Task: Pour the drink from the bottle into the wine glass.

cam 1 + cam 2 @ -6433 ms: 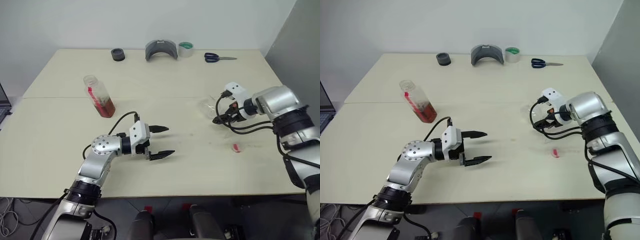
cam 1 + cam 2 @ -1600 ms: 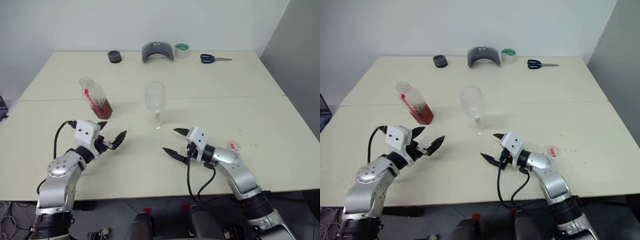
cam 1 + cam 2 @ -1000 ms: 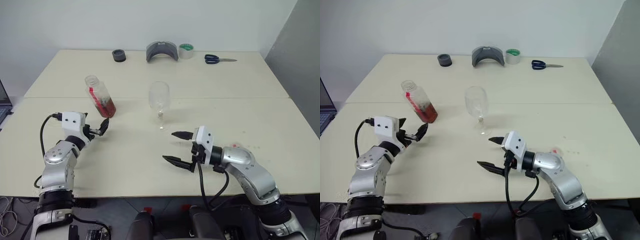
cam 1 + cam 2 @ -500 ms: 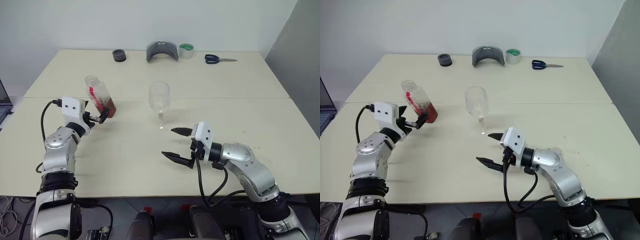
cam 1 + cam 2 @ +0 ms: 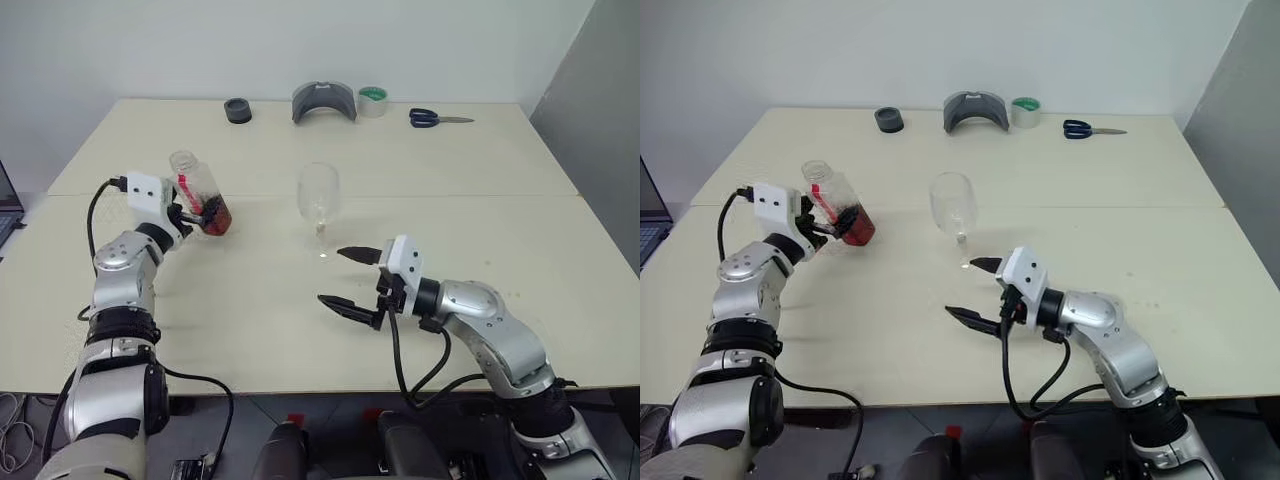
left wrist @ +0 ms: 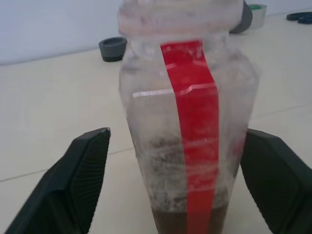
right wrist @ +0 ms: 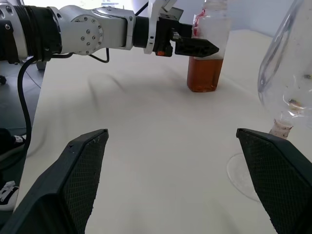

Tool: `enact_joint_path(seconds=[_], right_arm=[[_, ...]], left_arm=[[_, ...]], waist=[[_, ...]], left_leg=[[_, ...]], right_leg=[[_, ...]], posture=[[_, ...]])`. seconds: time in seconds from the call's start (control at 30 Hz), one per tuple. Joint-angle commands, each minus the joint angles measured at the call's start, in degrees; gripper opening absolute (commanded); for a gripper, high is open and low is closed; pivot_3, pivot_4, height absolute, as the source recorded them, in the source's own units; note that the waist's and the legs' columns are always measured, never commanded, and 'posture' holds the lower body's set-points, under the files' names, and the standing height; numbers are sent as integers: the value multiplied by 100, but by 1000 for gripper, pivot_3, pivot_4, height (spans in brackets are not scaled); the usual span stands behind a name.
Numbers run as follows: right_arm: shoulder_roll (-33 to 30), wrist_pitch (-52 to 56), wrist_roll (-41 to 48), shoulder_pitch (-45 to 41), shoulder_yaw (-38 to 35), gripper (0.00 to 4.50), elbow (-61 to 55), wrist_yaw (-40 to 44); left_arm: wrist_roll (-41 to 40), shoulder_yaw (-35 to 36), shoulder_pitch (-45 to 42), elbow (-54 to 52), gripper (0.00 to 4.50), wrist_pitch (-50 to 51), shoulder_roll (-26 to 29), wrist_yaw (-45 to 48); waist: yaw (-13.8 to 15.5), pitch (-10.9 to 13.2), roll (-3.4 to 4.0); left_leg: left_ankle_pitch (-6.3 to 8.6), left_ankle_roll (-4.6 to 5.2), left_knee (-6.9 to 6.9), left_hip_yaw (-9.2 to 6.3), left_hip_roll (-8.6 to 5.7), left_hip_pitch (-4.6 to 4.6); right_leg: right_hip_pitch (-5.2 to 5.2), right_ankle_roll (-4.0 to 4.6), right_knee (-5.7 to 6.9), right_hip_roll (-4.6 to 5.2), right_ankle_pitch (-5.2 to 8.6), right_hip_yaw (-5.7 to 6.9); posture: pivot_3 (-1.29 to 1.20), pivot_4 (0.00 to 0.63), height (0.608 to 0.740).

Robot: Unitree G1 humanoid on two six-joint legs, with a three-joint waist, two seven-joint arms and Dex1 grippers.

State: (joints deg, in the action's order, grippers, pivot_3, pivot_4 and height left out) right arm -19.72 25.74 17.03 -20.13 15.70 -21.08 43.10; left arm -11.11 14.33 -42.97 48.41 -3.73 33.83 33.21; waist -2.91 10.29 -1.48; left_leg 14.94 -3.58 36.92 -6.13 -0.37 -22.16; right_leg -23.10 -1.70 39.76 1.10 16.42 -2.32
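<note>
The bottle [image 5: 199, 190] stands uncapped on the left of the table, and the reddish-brown drink [image 7: 204, 74] fills only its bottom part. My left gripper [image 5: 197, 212] is level around the bottle's lower body. Its black fingers [image 6: 78, 180] flank the bottle and stand open, with a narrow gap on each side. The empty wine glass [image 5: 318, 192] stands upright at the table's middle. My right gripper [image 5: 333, 277] hovers open in front of the glass, pointing left, with nothing between its fingers. In the right wrist view the glass bowl [image 7: 287, 73] is close beside that gripper.
Along the table's far edge lie a black round cap-like object [image 5: 237, 110], a grey curved piece [image 5: 323, 102], a green tape roll [image 5: 372, 98] and blue-handled scissors [image 5: 437, 117]. A seam crosses the table [image 5: 480, 195] behind the glass.
My left gripper has moved forward and up until its fingers straddle the bottle, and they have narrowed. The bottle, the glass and my right gripper stay about where they were.
</note>
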Motion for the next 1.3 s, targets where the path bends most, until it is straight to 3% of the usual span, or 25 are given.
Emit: enact_joint_path(seconds=[0.03,0.13,0.2,0.4,0.6,0.77,0.97,1.3], right_arm=[[39,-23,111,-83,-107,4500,-198,-51],[52,-47,126,-71,-129,4500,-226,-90],[52,-57,126,-67,-131,4500,-235,-101],[-43,-46,127,-33,-246,4500,-445,-157],[-146,442,391,29,-820,4500,-904,-533],[-240,469,324,59,-1076,4500,-1079,-825],[-250,450,351,-220,-1209,4500,-845,-937],[-239,774,481,-462,-1255,4500,-770,-1082]], left_arm=[[-14,53,-210,162,2900,-200,88,65],[-34,53,-237,231,1983,-236,71,104],[-34,51,-239,247,1768,-253,62,117],[-91,-14,-214,-225,1766,-154,-71,161],[57,-601,-118,-1711,1766,239,-324,442],[565,-1162,-283,-2200,1766,-32,-285,539],[1178,-1581,-708,-1798,1766,-1078,-253,467],[2580,-2083,-1401,-379,1765,-3126,126,-602]], waist=[[-2,0,0],[-8,0,0],[-9,0,0],[-2,0,0],[17,1,-3],[24,1,-3],[8,2,-3],[7,2,-3]], left_leg=[[0,0,0,0,1,0],[0,0,0,0,1,0],[0,0,0,0,1,0],[0,0,2,-2,0,-1],[-3,-5,12,-20,-1,-37],[-3,-5,10,-15,-5,-34],[-2,-3,10,-13,-2,-33],[-1,0,10,-13,-6,-36]], right_leg=[[0,0,0,0,0,0],[-1,0,2,0,0,0],[-1,0,3,0,0,-1],[-2,0,5,0,0,0],[-16,1,0,4,-1,13],[-16,1,1,4,-1,10],[-16,1,4,-1,-1,8],[-16,1,1,1,-1,10]], posture=[[0,150,740],[0,150,740],[0,150,740],[0,150,740],[0,150,740],[0,150,740],[0,150,740],[0,150,740]])
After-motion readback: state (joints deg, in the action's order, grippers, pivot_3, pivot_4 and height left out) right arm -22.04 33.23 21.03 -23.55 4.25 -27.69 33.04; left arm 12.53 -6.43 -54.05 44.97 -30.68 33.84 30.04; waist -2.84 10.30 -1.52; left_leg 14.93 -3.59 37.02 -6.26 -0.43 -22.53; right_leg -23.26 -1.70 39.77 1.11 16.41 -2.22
